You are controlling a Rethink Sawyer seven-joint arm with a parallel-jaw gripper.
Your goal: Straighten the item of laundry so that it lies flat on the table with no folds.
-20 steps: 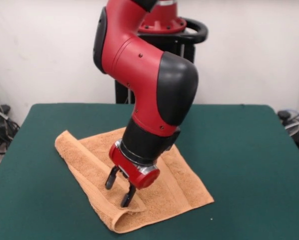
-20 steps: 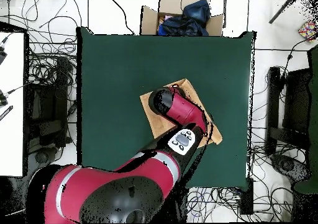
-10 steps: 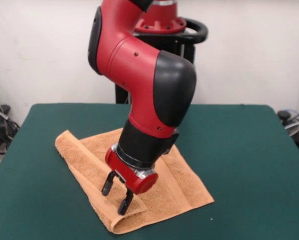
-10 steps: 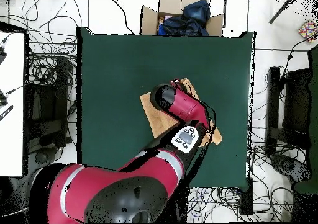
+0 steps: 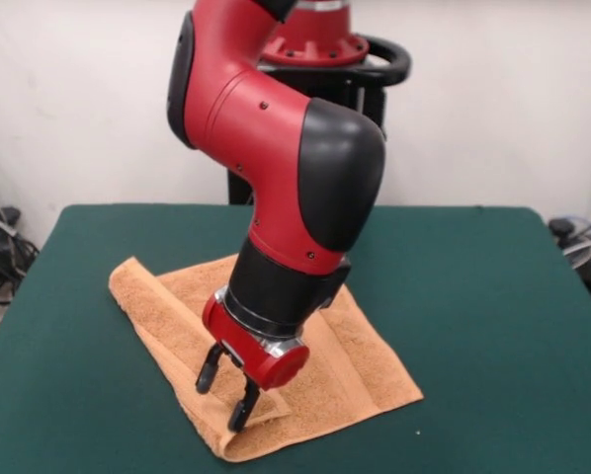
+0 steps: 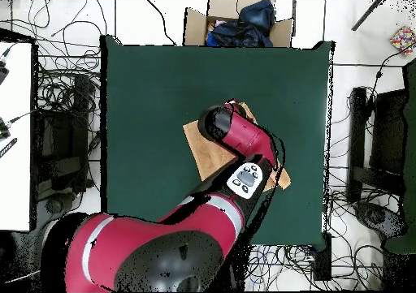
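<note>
Towel [image 5: 325,370] lies on the green worktop [image 5: 493,326], toward the near left part in the front view, set cornerwise like a diamond. Its near left edge is folded over onto itself, making a long doubled strip that ends in a rolled lip at the nearest corner. Pincer [image 5: 222,387] hangs just above that folded strip near the front corner, its 2 black fingers [image 5: 241,407] spread apart and holding nothing, their tips close to the cloth. Behind it the red and black arm [image 5: 286,168] leans down over the towel's middle. In the overhead view the arm hides most of the towel [image 6: 193,140]. Beyond the worktop's far edge there, a cardboard box [image 6: 236,22] holds dark cloth.
</note>
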